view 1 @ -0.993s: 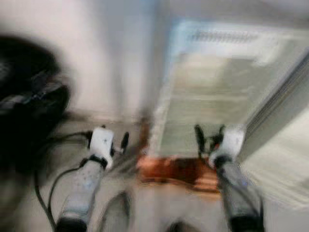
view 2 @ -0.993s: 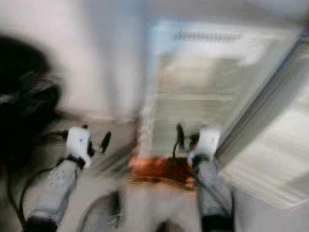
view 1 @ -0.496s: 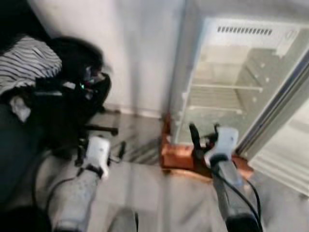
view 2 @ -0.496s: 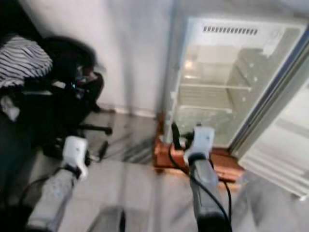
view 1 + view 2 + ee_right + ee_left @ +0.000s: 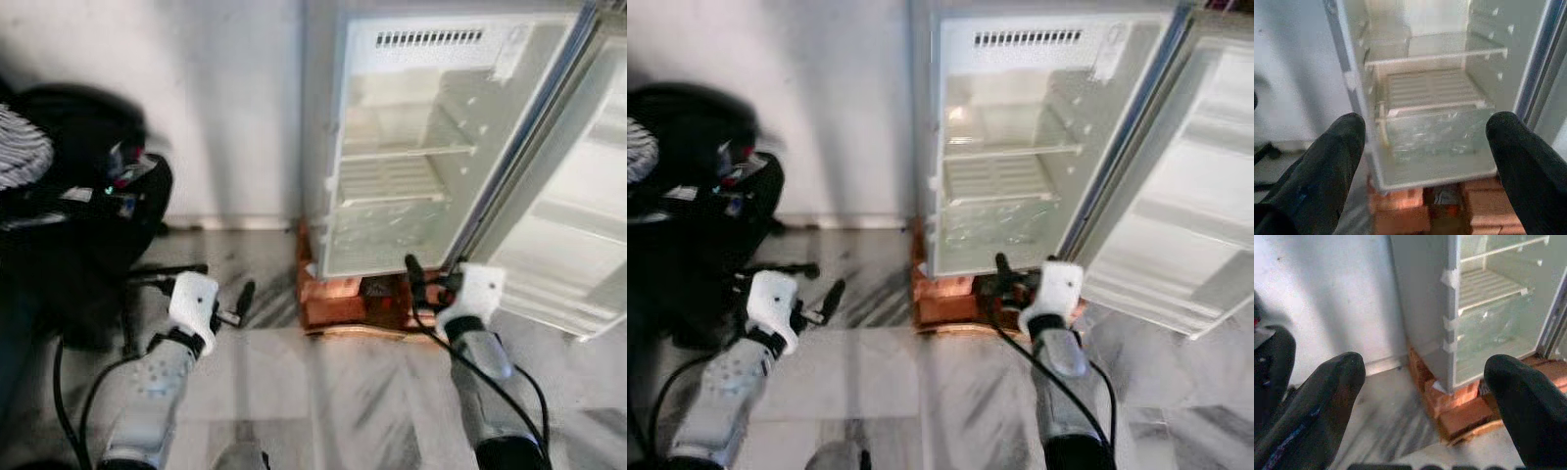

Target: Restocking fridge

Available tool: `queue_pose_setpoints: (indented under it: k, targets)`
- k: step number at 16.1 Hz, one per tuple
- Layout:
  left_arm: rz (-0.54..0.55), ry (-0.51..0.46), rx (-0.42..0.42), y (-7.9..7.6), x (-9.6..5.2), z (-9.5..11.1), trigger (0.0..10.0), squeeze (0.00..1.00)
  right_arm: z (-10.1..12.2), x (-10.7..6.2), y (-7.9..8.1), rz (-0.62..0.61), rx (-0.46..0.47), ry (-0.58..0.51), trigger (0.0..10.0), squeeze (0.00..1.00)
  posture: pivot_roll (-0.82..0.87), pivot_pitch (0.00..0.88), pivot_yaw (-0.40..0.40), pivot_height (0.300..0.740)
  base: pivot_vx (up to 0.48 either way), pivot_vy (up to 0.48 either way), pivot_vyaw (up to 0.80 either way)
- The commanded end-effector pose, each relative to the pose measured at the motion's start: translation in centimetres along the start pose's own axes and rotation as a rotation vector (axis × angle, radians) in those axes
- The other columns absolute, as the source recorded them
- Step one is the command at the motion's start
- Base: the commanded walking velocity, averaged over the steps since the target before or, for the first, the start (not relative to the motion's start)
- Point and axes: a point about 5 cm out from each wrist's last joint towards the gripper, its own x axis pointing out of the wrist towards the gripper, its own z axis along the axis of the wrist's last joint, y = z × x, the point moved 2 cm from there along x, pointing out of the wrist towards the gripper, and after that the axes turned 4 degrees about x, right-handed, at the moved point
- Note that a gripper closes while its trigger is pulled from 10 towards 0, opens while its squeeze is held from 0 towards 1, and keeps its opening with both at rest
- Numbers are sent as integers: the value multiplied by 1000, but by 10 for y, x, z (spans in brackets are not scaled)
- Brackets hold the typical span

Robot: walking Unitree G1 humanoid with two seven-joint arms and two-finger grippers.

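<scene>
the fridge (image 5: 411, 147) stands against the white wall (image 5: 216, 98) with its door (image 5: 578, 225) swung wide open to the right. it sits on a low base of red bricks (image 5: 338, 299) on the grey marble floor (image 5: 323, 392). inside there are white shelves (image 5: 1014, 152) and a clear drawer (image 5: 1435, 129) at the bottom, and a vent (image 5: 429, 37) runs along the top of the back wall. the right gripper (image 5: 431, 279) is held out low in front of the fridge, just before the bricks, and its two black fingers (image 5: 1337, 161) are spread wide apart with nothing between them. the left gripper (image 5: 235, 304) is held out over the floor to the left of the fridge, near the wall, and its fingers (image 5: 1317, 406) are spread apart too, holding nothing. a black cable (image 5: 490, 367) runs along the right arm. on the far left a black office chair stands by the wall, with a bit of striped cloth (image 5: 20, 157) at the edge
</scene>
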Motion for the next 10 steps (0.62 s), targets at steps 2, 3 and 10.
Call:
queue_pose_setpoints:
  k: [2,3,10]
  targets:
    - [-6,-5,-15,-2,3,2,10000,0,5,4,10,20,13,-21,10000,0,109,50,-17,740,369,0,-528]
    - [-14,1,-21,-5,2,0,10000,0,5,3,9,17,15,-21,10000,0,109,50,-17,740,371,0,-525]
    - [-5,23,-40,-10,-5,-9,10000,0,-4,-9,-5,-38,33,3,10000,0,108,35,-32,740,373,-272,-287]
